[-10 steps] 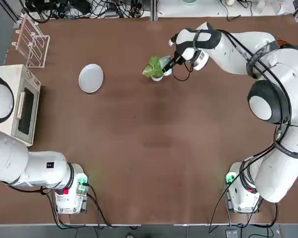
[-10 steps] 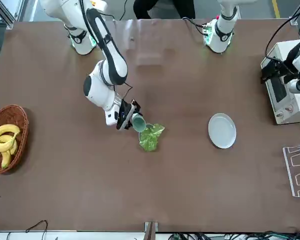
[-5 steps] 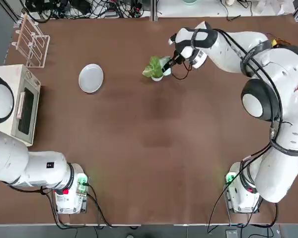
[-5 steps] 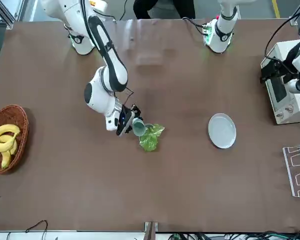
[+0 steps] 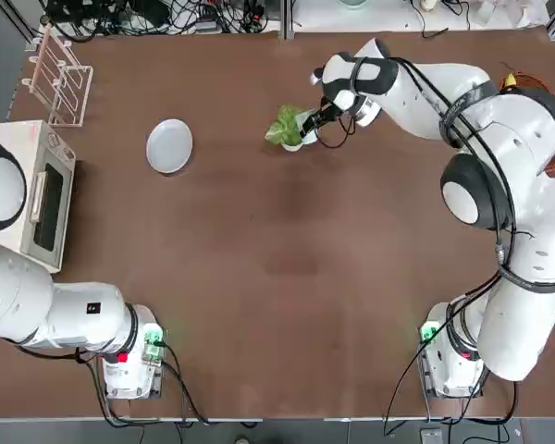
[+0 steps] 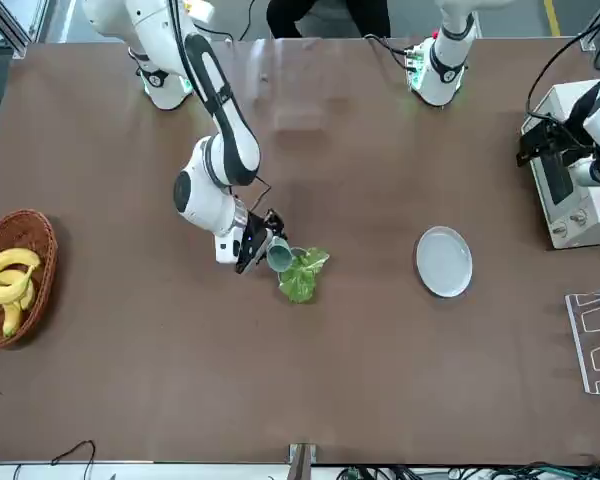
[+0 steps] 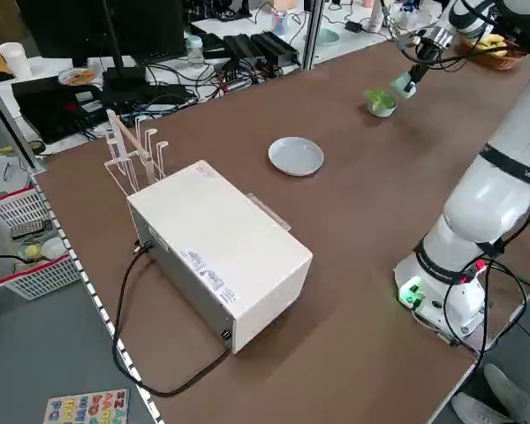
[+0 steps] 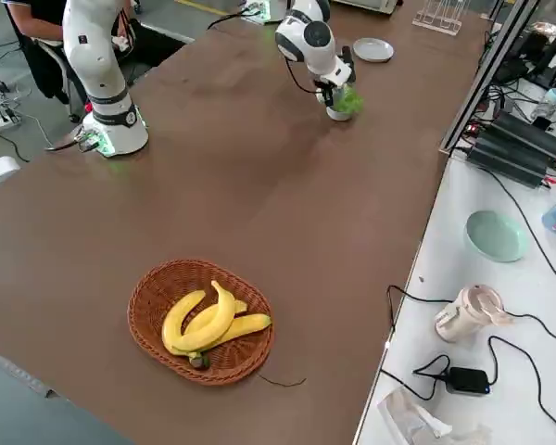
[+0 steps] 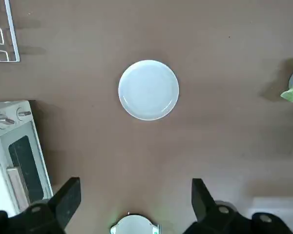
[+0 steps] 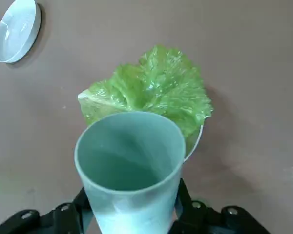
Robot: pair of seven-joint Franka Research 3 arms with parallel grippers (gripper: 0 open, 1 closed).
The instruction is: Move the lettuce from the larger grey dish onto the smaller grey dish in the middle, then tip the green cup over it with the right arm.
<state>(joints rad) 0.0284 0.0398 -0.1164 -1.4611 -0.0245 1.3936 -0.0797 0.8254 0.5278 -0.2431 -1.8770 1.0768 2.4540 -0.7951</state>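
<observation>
Mint-green cup tipped, mouth toward lettuce, clenched in right gripper. Lettuce fills small grey bowl just beyond cup rim. Grey plate bare, well apart. Left gripper spread wide, above plate.

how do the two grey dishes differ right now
The larger grey dish is flat, wide and bare; the smaller grey dish is deeper, narrower and filled with the lettuce. The plate stands alone, while the green cup is tipped over the bowl. Both are round and light grey.
</observation>
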